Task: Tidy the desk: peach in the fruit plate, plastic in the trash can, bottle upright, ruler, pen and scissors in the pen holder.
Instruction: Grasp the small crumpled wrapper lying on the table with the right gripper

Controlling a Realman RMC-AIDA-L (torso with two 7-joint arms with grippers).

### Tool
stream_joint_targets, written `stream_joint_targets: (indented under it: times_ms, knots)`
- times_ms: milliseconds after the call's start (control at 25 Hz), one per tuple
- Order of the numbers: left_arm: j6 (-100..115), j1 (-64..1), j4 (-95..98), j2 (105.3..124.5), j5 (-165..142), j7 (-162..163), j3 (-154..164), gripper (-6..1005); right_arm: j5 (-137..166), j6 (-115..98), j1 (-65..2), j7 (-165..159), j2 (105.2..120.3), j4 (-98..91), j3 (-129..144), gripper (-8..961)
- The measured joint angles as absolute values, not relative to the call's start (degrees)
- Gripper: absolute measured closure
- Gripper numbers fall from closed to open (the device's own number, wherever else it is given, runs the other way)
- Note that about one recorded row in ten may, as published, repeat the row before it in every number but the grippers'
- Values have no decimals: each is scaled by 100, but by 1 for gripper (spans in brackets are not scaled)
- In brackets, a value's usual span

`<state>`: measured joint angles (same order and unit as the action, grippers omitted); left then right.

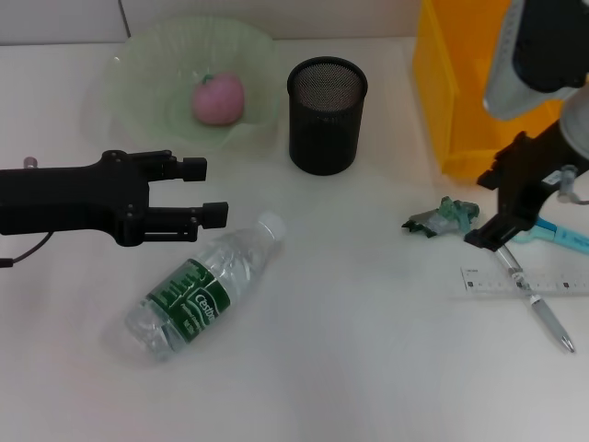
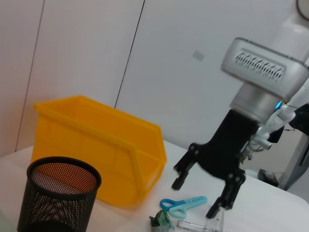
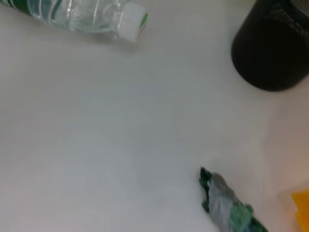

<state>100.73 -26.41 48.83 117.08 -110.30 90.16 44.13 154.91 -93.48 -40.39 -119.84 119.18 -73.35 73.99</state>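
The right pincer is hovering with its jaws spread wide and empty, just above the pen and the ruler at the right of the worktop. The pen is lying across the ruler, and the scissors are lying just beyond them, partly hidden by the arm.

Risks, as judged from here: a descent onto this crossed pile is likely to catch two items at once, or to pinch only the pen's barrel and let it swing. The ruler is lying flat on the worktop, so the fingers may slide over it without purchase. The plastic scrap is sitting close to the left of the pincer and could be nudged aside.

The left pincer is holding open and empty above the worktop, just beyond the bottle, which is lying on its side with its cap pointing far-right. It could roll if knocked.

Containers: the peach is resting inside the fruit plate at the far left. The pen holder is standing upright and showing nothing inside. The interior of the trash can is partly showing.
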Motion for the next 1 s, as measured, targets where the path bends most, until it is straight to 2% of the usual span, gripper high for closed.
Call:
stream_joint_targets:
  times_ms: [400,800,1000]
  knots:
    - [9974,-2640,4714,11724,-11031,9014,4358,202,15369,-8268,-4521,-11754,11920,-5840,7431,221]
    - [9889,-2636,4684,11720,-11030,9012,4360,203,15363,-8034,-4595,-11770,11922,-5501,7383,228]
    - [9845,-2642,4684,11719,-11019,9010,4360,202,15377,-8164,-4598,-11832,11926,-5497,7382,458]
